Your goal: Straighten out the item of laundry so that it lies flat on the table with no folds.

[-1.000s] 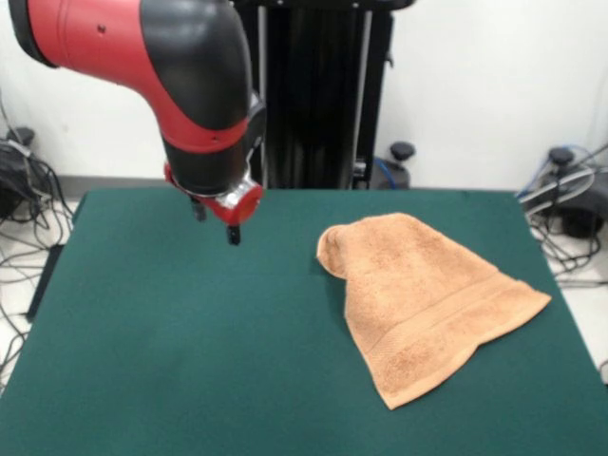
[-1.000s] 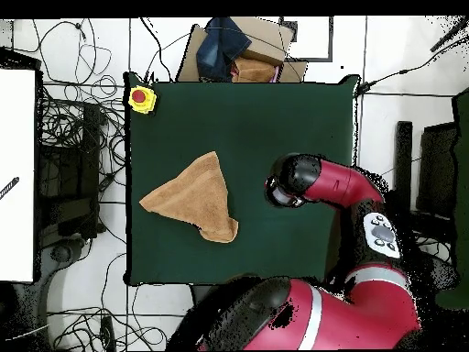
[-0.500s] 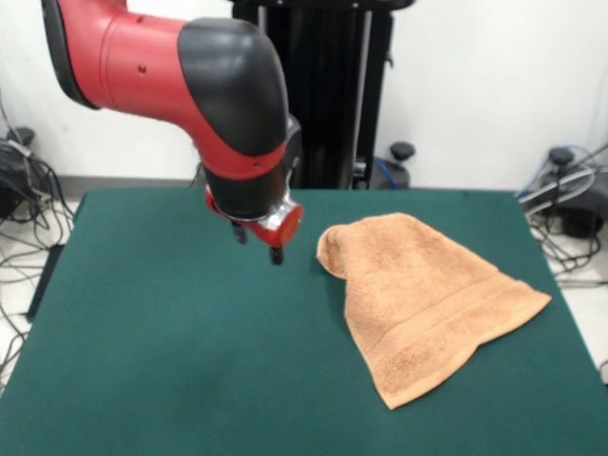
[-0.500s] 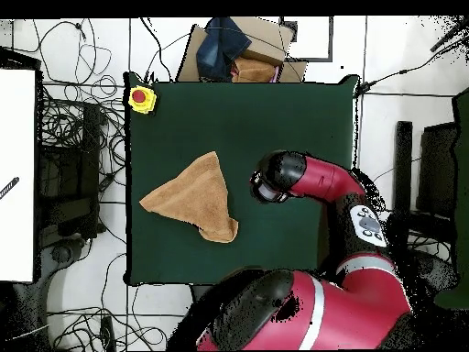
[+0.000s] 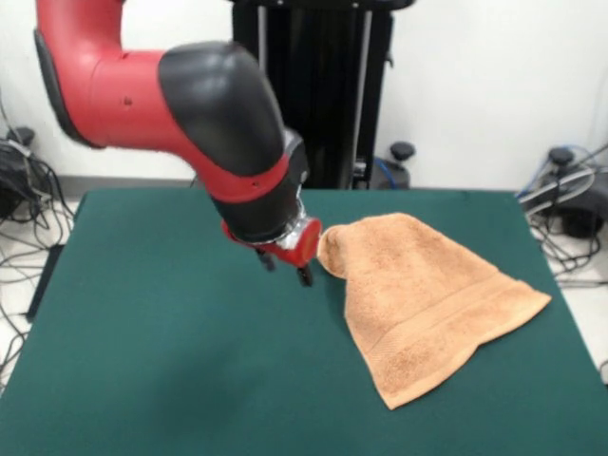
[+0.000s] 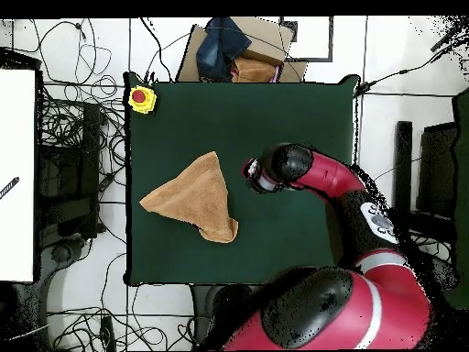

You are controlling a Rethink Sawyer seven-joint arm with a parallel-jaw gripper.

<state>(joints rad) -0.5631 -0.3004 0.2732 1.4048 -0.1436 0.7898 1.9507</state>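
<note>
On the table: the peach-orange towel (image 5: 423,299) lies on the green table (image 5: 161,361), folded into a rough triangle; rounded apex toward my gripper (image 5: 286,269)
Gripper: low, just beside that apex, not touching as far as I see; it is parted
Handling: I judge it soft, light, limp; it should drag and drape, not slide stiffly
Hold: I'd pinch the top layer at the apex fold; the banded edge (image 5: 446,318) is the alternative

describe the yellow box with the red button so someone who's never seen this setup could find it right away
Start with the big dark green table in the overhead view and go to its top-left corner. The small yellow box sits right on that corner, with a round red button on top. It is the only yellow thing there, well apart from the orange towel lying folded near the middle.
</note>
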